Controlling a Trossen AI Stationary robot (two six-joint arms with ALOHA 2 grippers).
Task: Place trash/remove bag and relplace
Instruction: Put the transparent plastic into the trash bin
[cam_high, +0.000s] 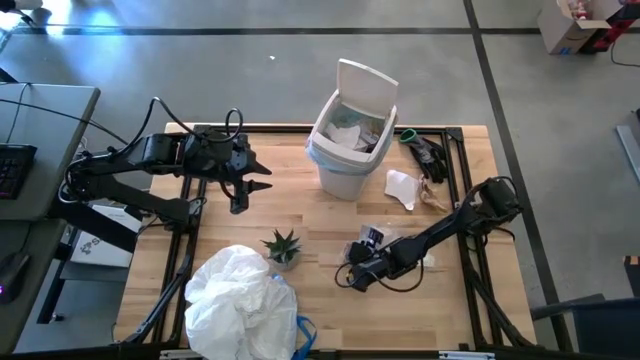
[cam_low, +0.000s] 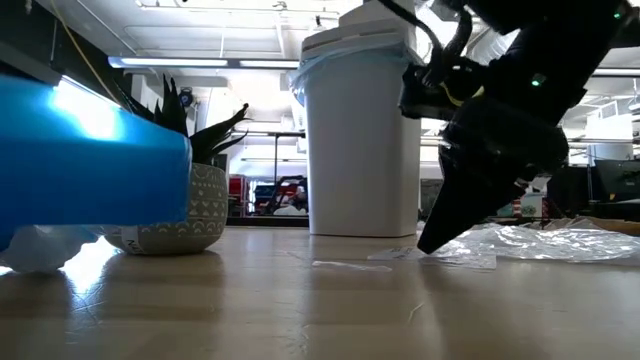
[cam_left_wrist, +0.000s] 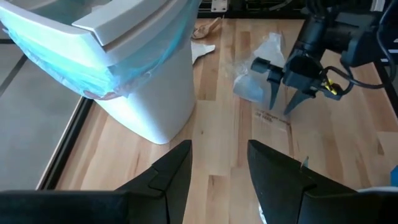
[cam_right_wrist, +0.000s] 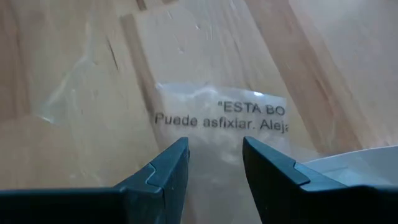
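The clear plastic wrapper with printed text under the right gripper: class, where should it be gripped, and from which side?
The clear plastic wrapper lies flat on the table, so probably come straight down from above. The right gripper already points down at it, fingers open astride a patch near the printed text. Pinching a raised crinkle there looks better than an edge flush with the wood.
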